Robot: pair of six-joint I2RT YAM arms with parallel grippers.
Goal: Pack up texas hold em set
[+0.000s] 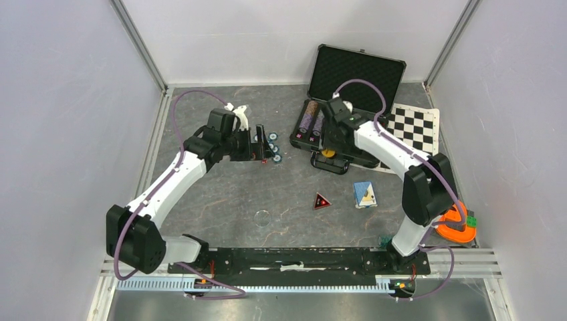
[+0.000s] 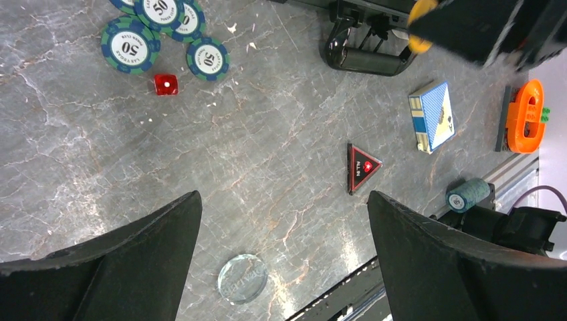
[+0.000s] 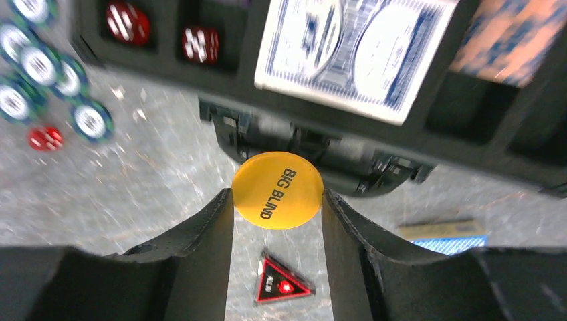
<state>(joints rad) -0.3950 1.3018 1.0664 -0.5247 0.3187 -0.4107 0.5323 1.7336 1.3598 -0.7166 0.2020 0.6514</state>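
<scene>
Between the fingers of the right gripper (image 3: 277, 199), just in front of the case handle (image 3: 301, 150) and clear of the table, you find the yellow round button (image 3: 277, 180), marked BIG BLIND and pinched at two opposite points on its rim. Treat it as a light, stiff, smooth disc: it probably weighs almost nothing, but a rim grip on a slick edge lets it pivot or slip, so keep the pinch across the full width and move it level. Beyond it lies the open black case (image 1: 358, 70), with a blue card deck (image 3: 354, 53) seated in the foam and dark empty pockets beside it; which pocket suits the button cannot be told. Further left, the teal chips (image 2: 160, 30) lie flat, thin and overlapping, so expect to lift them by the edge, and the red die (image 2: 165, 83) is small and may roll. The left gripper (image 2: 284, 197) hangs above the table, jaws spread wide and empty.
</scene>
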